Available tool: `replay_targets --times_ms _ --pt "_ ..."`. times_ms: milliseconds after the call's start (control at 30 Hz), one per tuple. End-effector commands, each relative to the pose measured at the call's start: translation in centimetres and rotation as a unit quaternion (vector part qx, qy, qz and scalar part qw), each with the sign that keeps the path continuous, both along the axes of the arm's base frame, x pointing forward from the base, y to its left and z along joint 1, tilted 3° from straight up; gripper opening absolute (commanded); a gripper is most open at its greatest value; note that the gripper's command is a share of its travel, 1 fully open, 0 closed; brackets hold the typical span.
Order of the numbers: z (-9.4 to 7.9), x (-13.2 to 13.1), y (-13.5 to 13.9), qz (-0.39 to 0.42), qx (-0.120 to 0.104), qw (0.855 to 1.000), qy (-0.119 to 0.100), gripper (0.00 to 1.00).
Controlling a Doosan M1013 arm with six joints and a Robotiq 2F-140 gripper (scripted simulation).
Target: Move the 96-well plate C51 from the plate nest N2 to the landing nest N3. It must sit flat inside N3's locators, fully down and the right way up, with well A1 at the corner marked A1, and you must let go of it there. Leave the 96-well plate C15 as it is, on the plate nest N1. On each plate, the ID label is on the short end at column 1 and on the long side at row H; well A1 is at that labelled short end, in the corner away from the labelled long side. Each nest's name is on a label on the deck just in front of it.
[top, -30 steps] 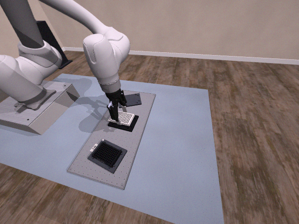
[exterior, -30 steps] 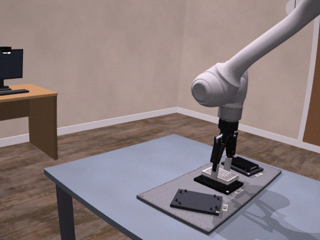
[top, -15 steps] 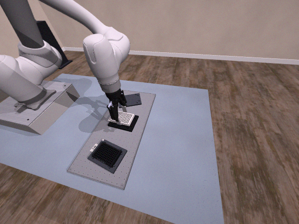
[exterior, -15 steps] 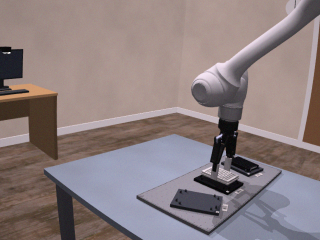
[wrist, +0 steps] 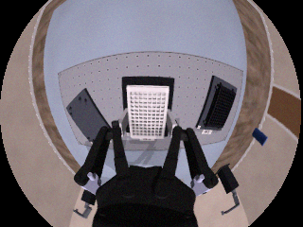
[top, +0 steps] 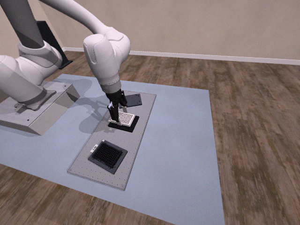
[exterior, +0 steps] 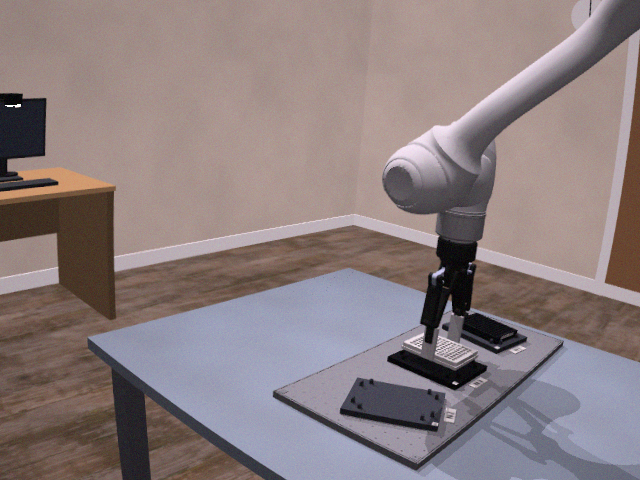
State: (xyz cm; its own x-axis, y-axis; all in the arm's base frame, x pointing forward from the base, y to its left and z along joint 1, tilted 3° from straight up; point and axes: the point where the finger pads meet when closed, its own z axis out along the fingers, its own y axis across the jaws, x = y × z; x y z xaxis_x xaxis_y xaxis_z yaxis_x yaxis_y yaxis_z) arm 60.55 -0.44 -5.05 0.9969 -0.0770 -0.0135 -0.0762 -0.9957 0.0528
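Observation:
The white 96-well plate C51 is over the black middle nest, level with it and very low. I cannot tell if it rests fully down. My gripper is shut on the plate, with a finger on each long side near the end closest to the arm base. The grip also shows in the exterior view and in the wrist view, where the plate lies straight ahead. The black plate C15 sits on its own nest. The nest labels are too small to read.
An empty dark grey nest with small locator pins lies at the far end of the grey deck plate, close behind my gripper. The arm's base block stands to the left on the blue table.

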Motion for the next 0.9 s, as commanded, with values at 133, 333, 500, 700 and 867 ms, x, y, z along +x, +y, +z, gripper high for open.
replay_targets --times_ms 133,333,500,700,867 --pt "-0.05 0.00 0.00 0.000 0.000 1.000 0.000 0.00" --pt "-0.15 0.00 0.00 0.000 0.000 1.000 0.000 0.00" --pt "-0.30 0.00 -0.01 0.000 0.000 1.000 0.000 0.00" --pt "-0.44 -0.01 -0.02 0.000 0.000 1.000 0.000 0.00" --pt "-0.48 -0.01 -0.02 0.000 0.000 1.000 0.000 0.00"
